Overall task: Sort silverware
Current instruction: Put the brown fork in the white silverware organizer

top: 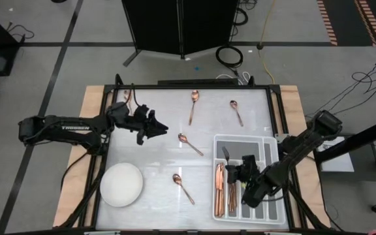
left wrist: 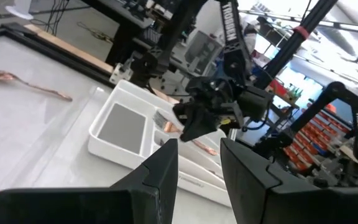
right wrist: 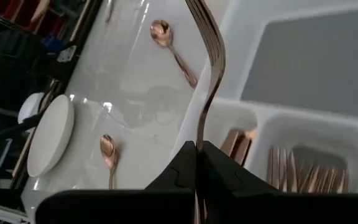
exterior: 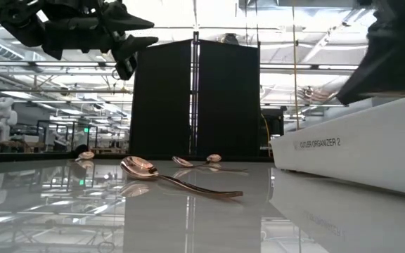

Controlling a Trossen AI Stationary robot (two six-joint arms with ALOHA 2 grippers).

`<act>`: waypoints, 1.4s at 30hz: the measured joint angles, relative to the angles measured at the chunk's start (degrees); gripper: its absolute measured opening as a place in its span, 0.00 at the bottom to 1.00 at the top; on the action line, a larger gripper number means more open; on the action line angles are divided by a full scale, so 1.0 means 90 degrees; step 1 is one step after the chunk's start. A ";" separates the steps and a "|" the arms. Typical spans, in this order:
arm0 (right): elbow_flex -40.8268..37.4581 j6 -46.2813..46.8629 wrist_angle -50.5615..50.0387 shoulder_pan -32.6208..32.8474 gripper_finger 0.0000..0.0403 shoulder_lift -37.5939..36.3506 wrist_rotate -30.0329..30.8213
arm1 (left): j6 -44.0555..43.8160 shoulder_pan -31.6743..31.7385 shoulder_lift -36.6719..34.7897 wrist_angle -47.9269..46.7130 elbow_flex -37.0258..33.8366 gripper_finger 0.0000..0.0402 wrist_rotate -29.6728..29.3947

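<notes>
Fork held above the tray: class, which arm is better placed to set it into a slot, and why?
Right. Its pincer is shut on the fork, directly over the organizer tray. The left pincer is open, empty, far across the table.

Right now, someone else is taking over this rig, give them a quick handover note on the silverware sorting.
Right gripper is shut on a fork, held over the white divided tray.
Left gripper hovers open and empty above the table's left half.
Done: several pieces already lie in the tray's left compartments.
Left: drop this fork in, then collect five spoons on the table. The white bowl stays.
</notes>
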 joint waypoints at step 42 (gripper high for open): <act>0.2472 0.0529 -0.2841 -0.0069 0.00 0.2002 -0.2382 | -0.0158 0.0000 0.0000 -0.0035 0.0000 0.30 -0.0219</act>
